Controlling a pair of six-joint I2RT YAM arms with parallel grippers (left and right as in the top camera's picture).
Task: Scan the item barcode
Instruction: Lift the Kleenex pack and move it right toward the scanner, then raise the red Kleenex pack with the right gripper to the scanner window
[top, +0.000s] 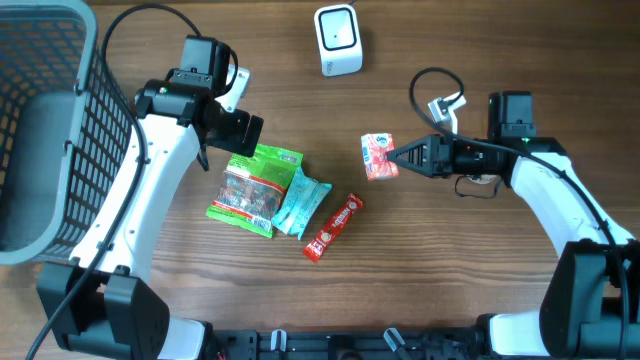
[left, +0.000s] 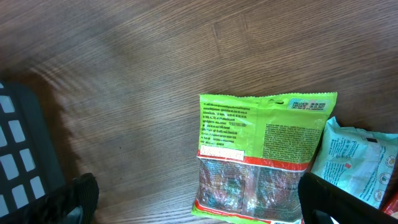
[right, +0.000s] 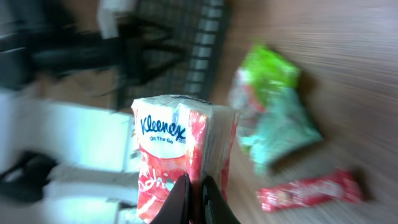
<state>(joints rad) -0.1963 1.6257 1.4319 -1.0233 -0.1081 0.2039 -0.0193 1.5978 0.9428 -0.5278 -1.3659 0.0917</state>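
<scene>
My right gripper (top: 397, 157) is shut on the edge of a red and white Kleenex tissue pack (top: 378, 156), which it holds clear of the table, right of centre. In the right wrist view the pack (right: 180, 149) stands upright, its seam pinched in the right gripper (right: 196, 198). The white barcode scanner (top: 338, 40) stands at the table's far edge, apart from the pack. My left gripper (top: 243, 128) hangs wide open above the top of a green snack bag (left: 261, 155), holding nothing. No barcode on the tissue pack shows.
A teal packet (top: 302, 200) and a red snack bar (top: 333, 227) lie beside the green bag (top: 255, 185) in mid-table. A grey wire basket (top: 50, 130) fills the left side. The right arm's cable (top: 430, 90) loops near the scanner.
</scene>
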